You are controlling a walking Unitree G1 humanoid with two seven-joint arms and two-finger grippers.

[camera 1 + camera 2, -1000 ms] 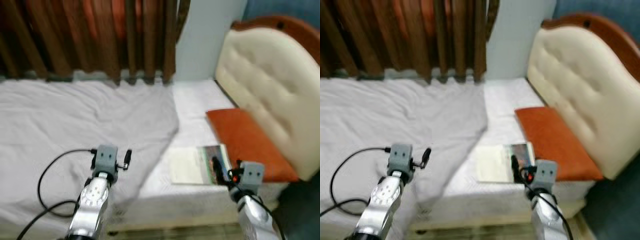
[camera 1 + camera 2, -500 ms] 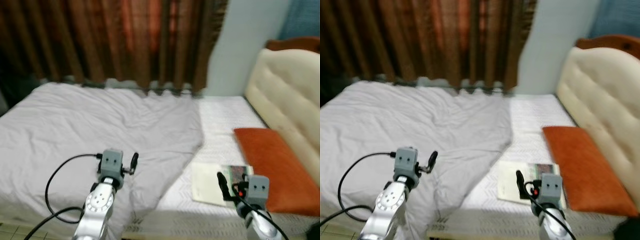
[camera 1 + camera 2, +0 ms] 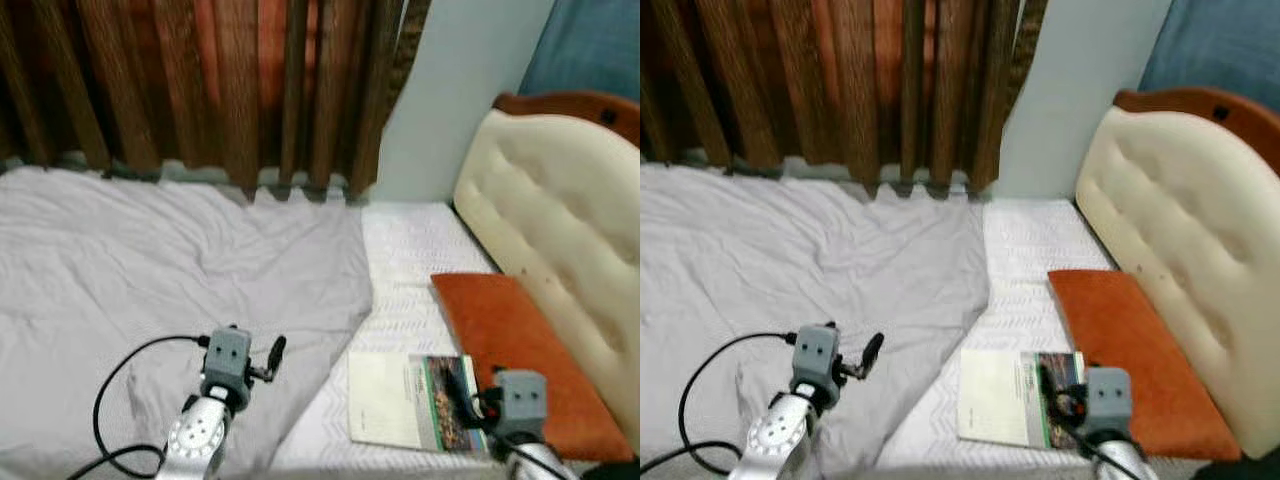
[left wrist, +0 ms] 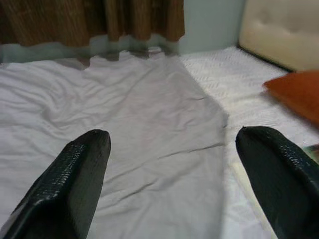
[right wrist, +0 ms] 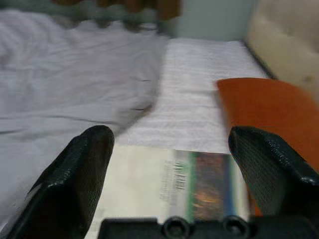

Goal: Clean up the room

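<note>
- The magazine [image 3: 412,402] lies flat near the bed's front edge, just beside the orange pillow [image 3: 510,345], on bare white mattress [image 3: 410,260] where the grey sheet [image 3: 150,270] has been pulled aside; it looks like the stray thing to tidy.
- The right gripper [image 5: 177,191] hangs directly over the magazine with its fingers spread wide, holding nothing (probably lining up for a grab).
- The left gripper [image 4: 174,184] is also wide and empty, poised above the sheet near its loose corner.
- The sheet is thin, soft and creased; the mattress cover has a fine zigzag weave.
- The magazine is thin and glossy, so pinching it off a soft bed may be awkward.
- The cream headboard [image 3: 555,240] is padded and tufted, with a wooden rim.
</note>
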